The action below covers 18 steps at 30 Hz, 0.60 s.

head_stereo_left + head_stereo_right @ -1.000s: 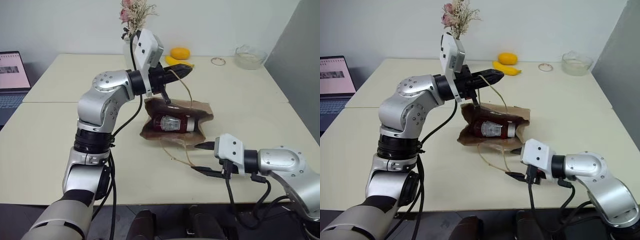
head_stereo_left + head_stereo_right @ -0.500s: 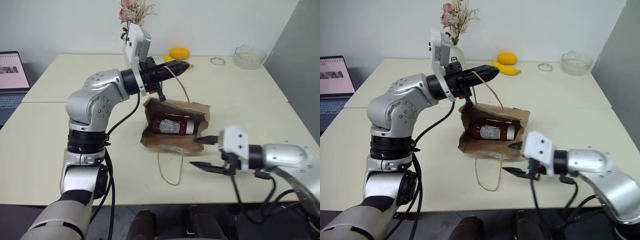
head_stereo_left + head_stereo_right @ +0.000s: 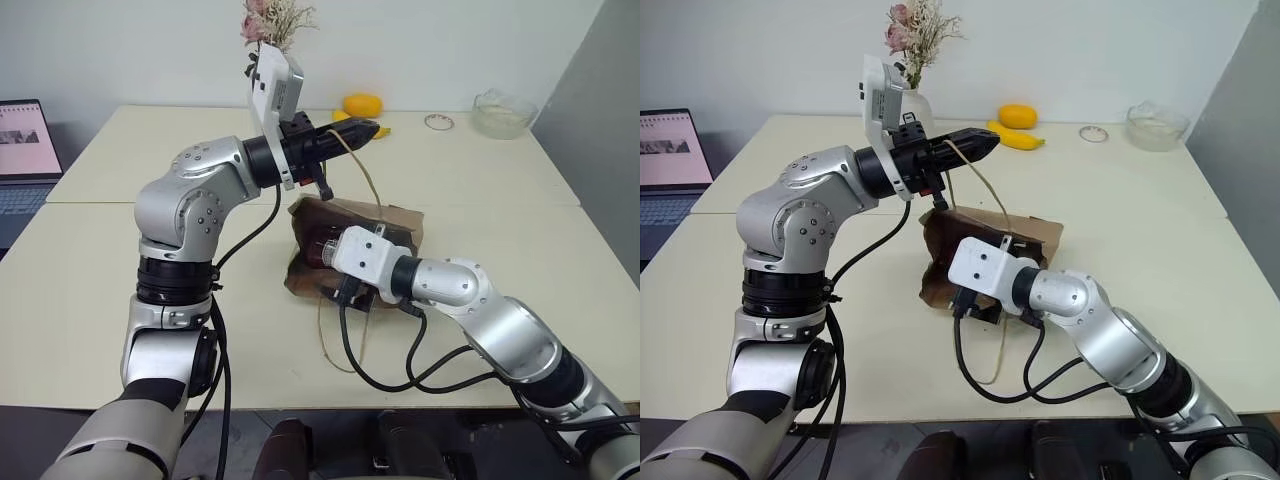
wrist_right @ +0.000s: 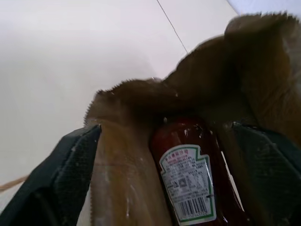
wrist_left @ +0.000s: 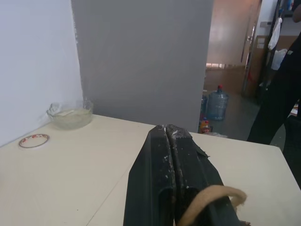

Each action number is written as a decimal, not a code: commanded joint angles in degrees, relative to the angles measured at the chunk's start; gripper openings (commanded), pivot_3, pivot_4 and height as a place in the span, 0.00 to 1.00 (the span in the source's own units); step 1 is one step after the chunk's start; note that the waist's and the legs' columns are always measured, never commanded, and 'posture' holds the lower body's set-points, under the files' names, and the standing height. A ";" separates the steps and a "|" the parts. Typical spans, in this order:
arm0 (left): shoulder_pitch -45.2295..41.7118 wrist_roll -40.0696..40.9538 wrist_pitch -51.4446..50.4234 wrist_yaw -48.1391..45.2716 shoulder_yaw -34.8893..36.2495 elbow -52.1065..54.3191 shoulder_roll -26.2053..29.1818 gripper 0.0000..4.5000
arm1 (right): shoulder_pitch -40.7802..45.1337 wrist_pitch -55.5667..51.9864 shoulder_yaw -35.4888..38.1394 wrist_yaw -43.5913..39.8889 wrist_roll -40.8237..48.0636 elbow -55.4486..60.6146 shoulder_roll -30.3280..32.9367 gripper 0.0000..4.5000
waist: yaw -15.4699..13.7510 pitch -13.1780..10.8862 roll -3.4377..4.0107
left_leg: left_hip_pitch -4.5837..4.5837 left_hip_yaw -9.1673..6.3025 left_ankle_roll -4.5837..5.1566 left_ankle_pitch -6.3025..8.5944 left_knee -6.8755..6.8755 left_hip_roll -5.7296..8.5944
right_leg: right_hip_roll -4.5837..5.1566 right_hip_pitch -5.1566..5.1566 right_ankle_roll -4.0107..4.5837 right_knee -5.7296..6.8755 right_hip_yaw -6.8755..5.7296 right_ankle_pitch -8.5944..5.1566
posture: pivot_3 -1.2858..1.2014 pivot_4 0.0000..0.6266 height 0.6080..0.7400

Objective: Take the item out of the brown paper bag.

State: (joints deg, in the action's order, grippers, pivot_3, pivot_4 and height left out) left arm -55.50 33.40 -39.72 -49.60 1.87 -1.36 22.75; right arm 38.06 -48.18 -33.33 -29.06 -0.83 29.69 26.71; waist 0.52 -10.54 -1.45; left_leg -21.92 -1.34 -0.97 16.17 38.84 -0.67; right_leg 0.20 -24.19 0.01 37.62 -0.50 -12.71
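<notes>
At the brown paper bag (image 3: 395,222), right end effector (image 4: 174,188) gapes around the item (image 4: 188,183); left end effector (image 3: 362,132) pinches a handle (image 3: 362,165).

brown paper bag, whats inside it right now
A red bottle with a white barcode label lies inside the brown paper bag, between the right gripper's open fingers. Its cap end points toward the right gripper.

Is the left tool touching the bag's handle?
Touching. Left eye view: the shut left tool pinches the handle, holding it up.
</notes>
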 commanded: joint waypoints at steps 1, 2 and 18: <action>-1.63 0.38 0.94 -0.22 0.20 1.38 0.07 0.00 | 2.77 2.27 -2.34 0.44 -5.21 -3.60 0.21 0.99 | 0.05 0.00 0.00 | 0.00 0.00 0.00 0.00 0.00 -0.01 | -0.01 -0.01 0.00 0.02 -0.01 0.00 | 0.52 0.24 1.00; -1.63 0.39 0.96 -0.21 0.21 1.38 0.04 0.00 | 2.89 2.67 -2.95 -0.03 -6.10 -4.69 0.46 0.99 | 0.10 0.00 0.00 | 0.00 -0.02 0.00 0.00 0.00 -0.01 | -0.01 -0.01 0.01 0.02 -0.01 0.00 | 0.52 0.24 1.00; -1.37 0.33 1.21 -0.47 0.03 1.37 0.24 0.00 | 7.51 13.02 -12.11 -5.77 -24.71 -23.10 -0.96 0.99 | 0.88 0.00 0.00 | 0.01 -0.01 0.01 0.00 0.00 -0.01 | -0.02 -0.01 0.01 0.03 0.00 0.00 | 0.52 0.24 1.00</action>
State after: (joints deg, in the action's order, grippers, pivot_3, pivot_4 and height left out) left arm -55.49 33.39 -39.55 -49.66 1.46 -1.34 22.62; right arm 44.08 -36.62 -45.49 -34.07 -23.79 7.30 26.14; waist 1.41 -10.55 -1.45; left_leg -21.91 -1.34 -0.96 16.17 38.84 -0.68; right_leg 0.18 -24.20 0.02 37.65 -0.50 -12.71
